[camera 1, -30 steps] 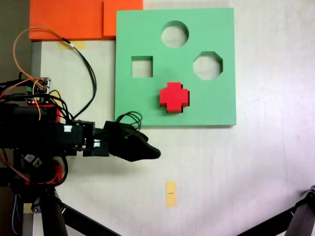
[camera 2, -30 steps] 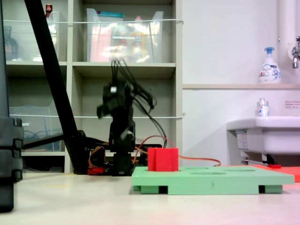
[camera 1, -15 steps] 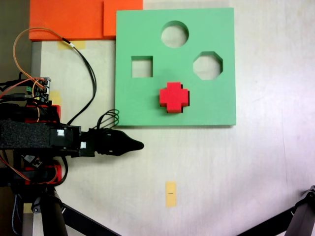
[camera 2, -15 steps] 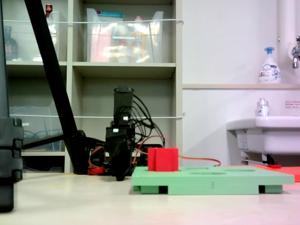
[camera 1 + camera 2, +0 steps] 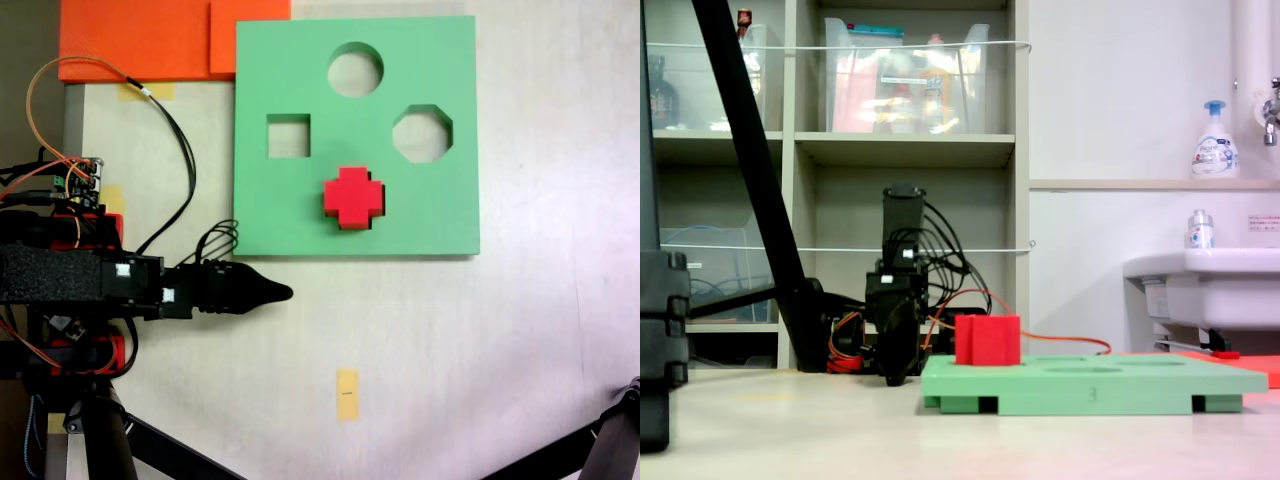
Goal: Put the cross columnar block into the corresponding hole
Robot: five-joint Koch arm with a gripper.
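Observation:
The red cross columnar block [image 5: 353, 196] stands upright over the plus-shaped hole of the green foam board [image 5: 440, 210], not sunk in; it sticks up above the board [image 5: 1140, 385] as a red block [image 5: 988, 340] in the side-on fixed view. The hole itself is hidden under the block. My black gripper [image 5: 285, 293] lies low over the table, just below the board's lower left corner, well apart from the block, its jaws together and empty. In the side-on fixed view the gripper [image 5: 896, 378] points down at the table, left of the board.
The board also has a round [image 5: 355, 70], a square [image 5: 288, 136] and an octagonal [image 5: 422, 133] cutout. Orange foam sheets [image 5: 150, 38] lie at the top left. A small yellow tag [image 5: 347, 394] sits on the table below. Tripod legs [image 5: 110, 440] cross the lower corners.
One second ago the gripper was raised and reached further right near the board's lower edge; it has drawn back left and dropped down to the table. The block has not moved.

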